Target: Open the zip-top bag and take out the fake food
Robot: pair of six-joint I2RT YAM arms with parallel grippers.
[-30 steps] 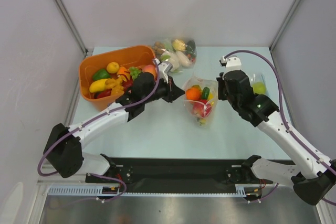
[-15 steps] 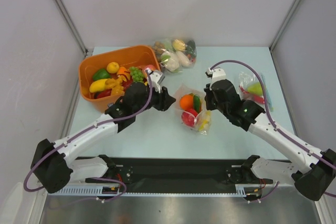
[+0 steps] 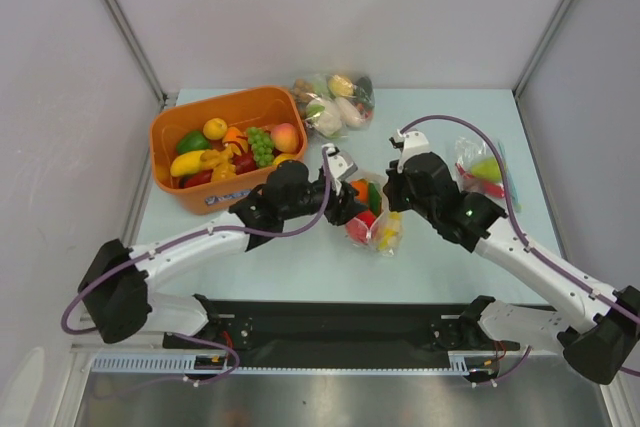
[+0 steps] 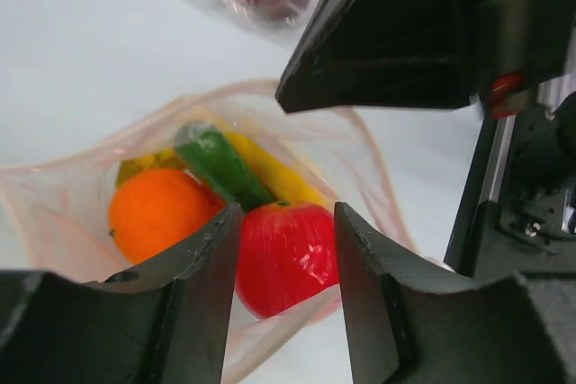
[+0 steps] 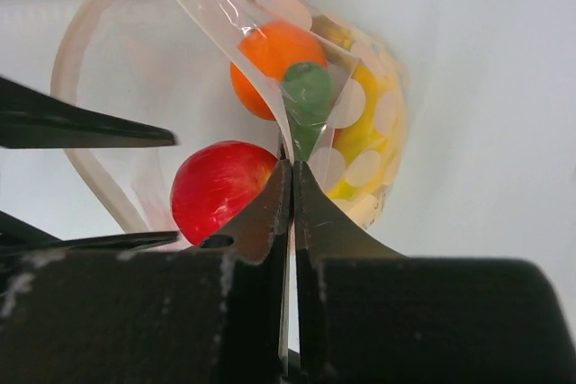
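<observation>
A clear zip-top bag (image 3: 378, 219) lies open at mid-table, holding a red apple (image 3: 362, 226), an orange (image 3: 357, 188), a green piece and a yellow banana. My right gripper (image 3: 392, 197) is shut on the bag's upper wall and holds the mouth up, as the right wrist view shows (image 5: 292, 177). My left gripper (image 3: 345, 205) is open at the bag's mouth. In the left wrist view (image 4: 286, 222) its jaws stand either side of the apple (image 4: 288, 254), not closed on it. The orange (image 4: 157, 213) and the green piece (image 4: 220, 168) lie behind.
An orange basket (image 3: 236, 100) full of toy fruit stands at the back left. A second filled bag (image 3: 335, 102) lies at the back middle. A third bag (image 3: 482, 169) lies right of my right arm.
My left gripper has moved slightly right and nearer, from the bag's left edge to its mouth. My right gripper has moved left, pulling the bag towards the near side and holding its mouth open.
</observation>
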